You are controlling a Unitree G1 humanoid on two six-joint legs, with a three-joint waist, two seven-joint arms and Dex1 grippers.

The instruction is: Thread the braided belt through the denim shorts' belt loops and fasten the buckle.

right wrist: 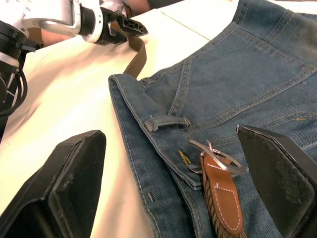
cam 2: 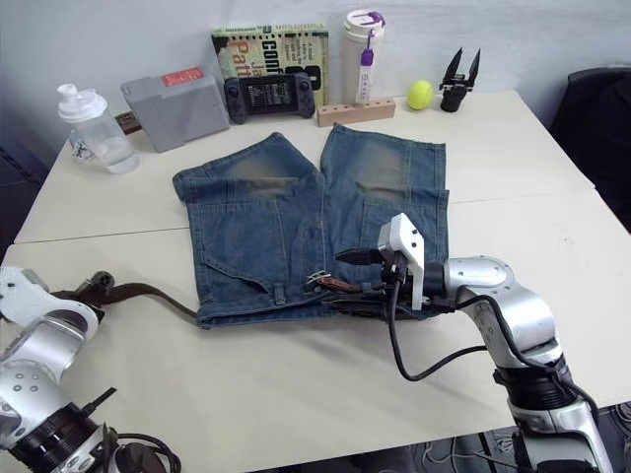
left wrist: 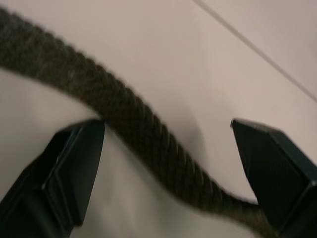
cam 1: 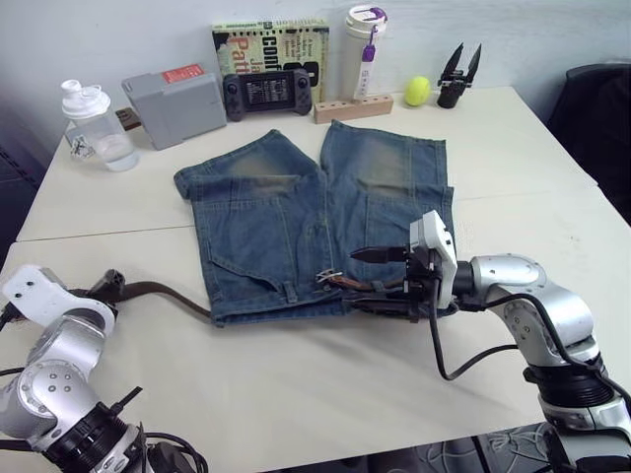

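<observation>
The denim shorts (cam 1: 306,217) lie flat on the table, waistband toward me. The braided belt (cam 1: 163,293) runs from the left side of the table into the waistband. It comes out near the middle, where its buckle (right wrist: 216,159) and brown leather end rest on the denim. A belt loop (right wrist: 166,121) sits just beside the buckle. My right gripper (cam 1: 369,277) is open, one finger on each side of the buckle end. My left gripper (cam 1: 106,285) is open astride the belt (left wrist: 148,144) out on the bare table, and the strap touches one finger (left wrist: 74,163).
Along the back edge stand a shaker bottle (cam 1: 94,126), a grey box (cam 1: 175,106), a game controller (cam 1: 268,93), a book (cam 1: 271,44), a white tumbler (cam 1: 363,49), a wooden block (cam 1: 353,106), a yellow-green ball (cam 1: 417,91) and a black two-pronged part (cam 1: 458,74). A dark chair (cam 1: 601,128) is at the right.
</observation>
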